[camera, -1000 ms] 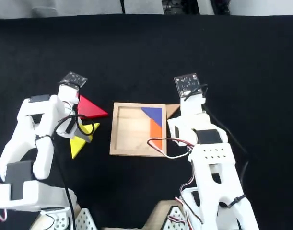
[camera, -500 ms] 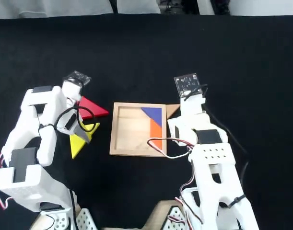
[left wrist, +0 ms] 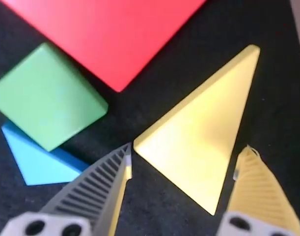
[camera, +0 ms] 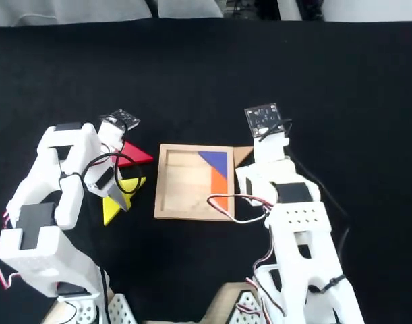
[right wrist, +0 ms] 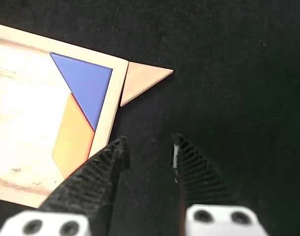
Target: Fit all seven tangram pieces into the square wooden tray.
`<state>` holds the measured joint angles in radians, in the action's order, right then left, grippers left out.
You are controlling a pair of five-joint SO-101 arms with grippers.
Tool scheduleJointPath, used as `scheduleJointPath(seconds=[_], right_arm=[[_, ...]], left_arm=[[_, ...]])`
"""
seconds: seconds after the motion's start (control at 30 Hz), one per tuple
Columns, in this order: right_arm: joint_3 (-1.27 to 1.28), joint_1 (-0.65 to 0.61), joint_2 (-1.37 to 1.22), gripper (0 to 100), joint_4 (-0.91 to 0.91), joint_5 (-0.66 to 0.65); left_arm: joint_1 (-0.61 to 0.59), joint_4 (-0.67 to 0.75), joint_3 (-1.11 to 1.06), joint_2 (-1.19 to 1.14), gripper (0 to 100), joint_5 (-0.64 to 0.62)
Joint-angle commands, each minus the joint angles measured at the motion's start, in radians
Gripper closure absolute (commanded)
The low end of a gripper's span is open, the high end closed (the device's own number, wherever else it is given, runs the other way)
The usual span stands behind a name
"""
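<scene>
Presently the left gripper (left wrist: 187, 149) stands open, its jaws either side of the yellow triangle (left wrist: 199, 142), which lies on the bench (right wrist: 228, 73) outside the tray (camera: 160, 196). The red triangle (left wrist: 105, 29), green piece (left wrist: 46, 96) and light blue piece (left wrist: 37, 162) lie just beyond it. The right gripper (right wrist: 149, 142) is open, just beside the tray's opposite edge. A blue triangle (right wrist: 86, 81) and an orange piece (right wrist: 71, 135) sit inside the tray, and a tan triangle (right wrist: 140, 78) touches its outer corner.

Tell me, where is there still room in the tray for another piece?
The wooden tray is bare from its left rim across to the blue triangle and orange piece. It's crowded left of the tray: the red triangle, yellow triangle and left tool bunch together.
</scene>
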<state>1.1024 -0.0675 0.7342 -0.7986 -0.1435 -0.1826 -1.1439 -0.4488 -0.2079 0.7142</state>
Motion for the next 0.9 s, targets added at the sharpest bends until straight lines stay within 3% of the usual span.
scheduleJointPath(seconds=[0.0, 0.27, 0.7, 0.87], right_arm=[[-0.007, 0.011, 0.03, 84.3, 0.02, 0.003], [-0.007, 0.011, 0.03, 84.4, 0.02, 0.003], [-0.007, 0.011, 0.03, 84.4, 0.02, 0.003], [-0.007, 0.011, 0.03, 84.4, 0.02, 0.003]], left_arm=[[0.004, -0.009, 0.081, 0.006, 67, 0.018], [0.039, -0.011, 0.071, -0.031, 68, 0.092], [0.036, -0.081, 0.205, -0.163, 68, 0.092], [0.044, -0.074, 0.202, -0.161, 79, 0.095]])
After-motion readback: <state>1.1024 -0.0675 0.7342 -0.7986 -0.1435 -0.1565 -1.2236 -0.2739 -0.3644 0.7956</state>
